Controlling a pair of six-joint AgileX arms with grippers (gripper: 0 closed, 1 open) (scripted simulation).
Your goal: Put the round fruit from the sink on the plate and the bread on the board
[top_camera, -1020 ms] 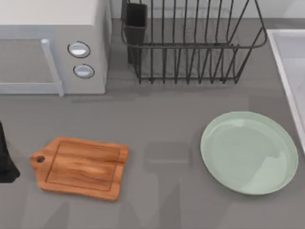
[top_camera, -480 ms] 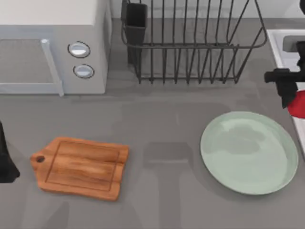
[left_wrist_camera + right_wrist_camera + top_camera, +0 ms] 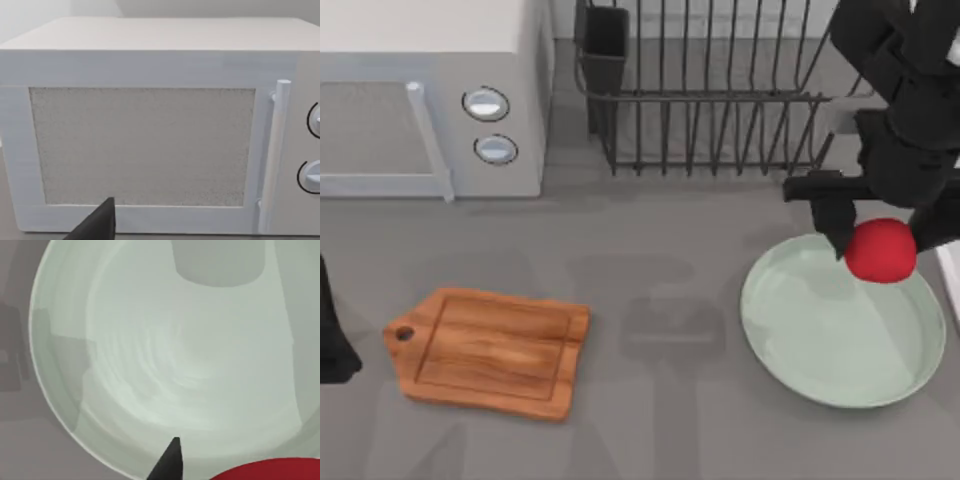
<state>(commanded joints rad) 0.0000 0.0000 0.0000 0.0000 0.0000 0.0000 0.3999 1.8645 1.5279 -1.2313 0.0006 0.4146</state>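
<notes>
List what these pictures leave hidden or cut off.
- Sink: top view, a sliver at the right edge; the right arm covers the rest.
- Round fruit: held in the right gripper over the plate; right wrist view cuts it off.
- Left gripper: top view, cut by the left edge.

Landmark: the plate (image 3: 820,340). Its surface toward the near edge of the counter (image 3: 670,440) is bare and open from above. Its far rim is occupied by the right claw (image 3: 880,240) clamped on the round fruit (image 3: 880,250). Beyond that rim the wire dish rack (image 3: 720,90) blocks low passage. Left of the plate, open counter runs to the board (image 3: 490,350). Behind the board stands the microwave (image 3: 430,100).
</notes>
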